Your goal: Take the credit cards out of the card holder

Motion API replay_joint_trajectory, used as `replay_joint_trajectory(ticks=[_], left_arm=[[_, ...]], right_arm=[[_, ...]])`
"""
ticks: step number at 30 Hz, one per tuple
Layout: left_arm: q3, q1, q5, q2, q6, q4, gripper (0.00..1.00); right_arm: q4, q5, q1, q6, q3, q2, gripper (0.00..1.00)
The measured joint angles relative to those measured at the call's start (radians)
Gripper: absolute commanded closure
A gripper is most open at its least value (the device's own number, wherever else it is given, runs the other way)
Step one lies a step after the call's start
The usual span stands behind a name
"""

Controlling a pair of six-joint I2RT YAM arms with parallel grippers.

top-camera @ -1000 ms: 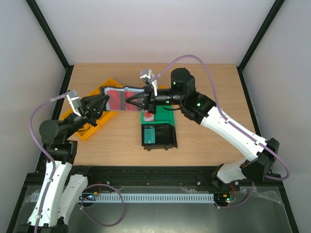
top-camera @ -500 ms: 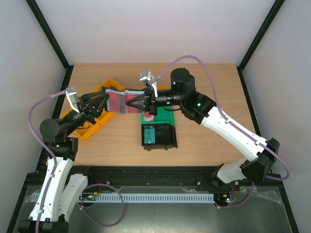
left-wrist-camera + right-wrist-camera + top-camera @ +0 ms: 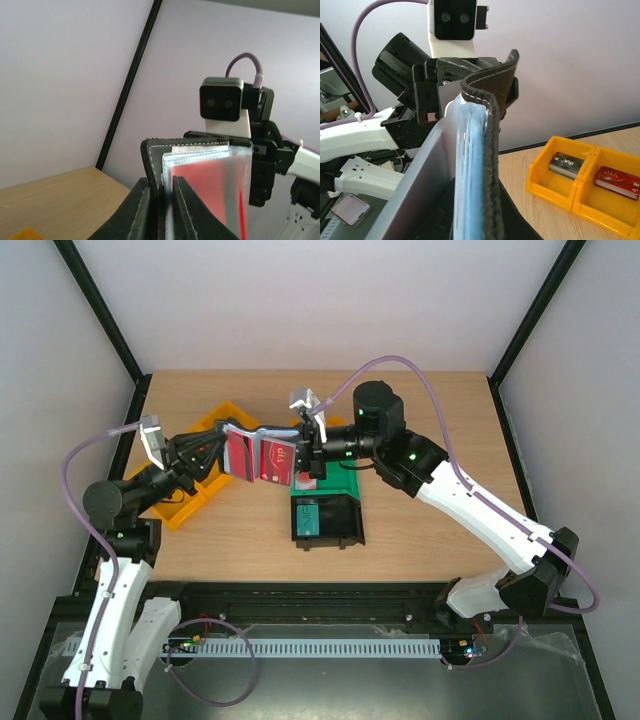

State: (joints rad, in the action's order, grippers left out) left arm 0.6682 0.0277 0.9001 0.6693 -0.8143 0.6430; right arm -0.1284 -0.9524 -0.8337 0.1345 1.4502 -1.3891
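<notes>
The black card holder hangs in the air above the table, spread between both grippers. Two red credit cards show in its clear sleeves. My left gripper is shut on the holder's left edge. In the left wrist view its jaws pinch the black cover and a sleeve holding a red card. My right gripper is shut on the right edge. In the right wrist view it clamps the stitched cover and the blue-tinted sleeves.
Yellow bins lie at the left; in the right wrist view they hold a black card and a red card. A green bin sits under the right wrist. A black bin holds a teal card.
The holder has turned so its red card faces show more from above, and a second sleeve has fanned out to the right. Both grippers keep their hold and have barely moved.
</notes>
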Motion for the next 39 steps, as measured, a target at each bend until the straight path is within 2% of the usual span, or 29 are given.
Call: replay_joint_trajectory(ticks=[3,11,17,21,32,34,37,38,39], left_arm=[[0.000,0.009,0.029,0.011,0.030,-0.008,0.79],[0.000,0.038,0.063,0.012,0.141,-0.087,0.55],[0.000,0.046,0.084,0.010,0.167,-0.105,0.35],[0.000,0.051,0.096,0.003,0.165,-0.111,0.26],[0.000,0.071,0.090,0.001,0.184,-0.147,0.30],[0.000,0.080,0.090,0.001,0.193,-0.157,0.34],[0.000,0.092,0.091,0.001,0.201,-0.166,0.54],[0.000,0.093,0.092,0.002,0.209,-0.167,0.67],[0.000,0.097,0.091,0.002,0.216,-0.167,0.73]], right_arm=[[-0.003,-0.007,0.000,0.000,0.000,0.003,0.98],[-0.002,-0.010,0.000,0.004,0.000,0.003,0.98],[-0.003,0.011,0.000,0.005,0.000,0.003,0.98],[-0.003,0.040,-0.002,0.005,0.000,0.003,0.98],[-0.017,0.075,-0.004,0.025,0.017,-0.006,0.98],[-0.018,0.075,-0.004,0.030,0.022,-0.013,0.98],[-0.018,0.074,-0.004,0.031,0.030,-0.027,0.98],[-0.019,0.074,-0.004,0.031,0.030,-0.032,0.98],[-0.019,0.074,-0.004,0.031,0.031,-0.035,0.99]])
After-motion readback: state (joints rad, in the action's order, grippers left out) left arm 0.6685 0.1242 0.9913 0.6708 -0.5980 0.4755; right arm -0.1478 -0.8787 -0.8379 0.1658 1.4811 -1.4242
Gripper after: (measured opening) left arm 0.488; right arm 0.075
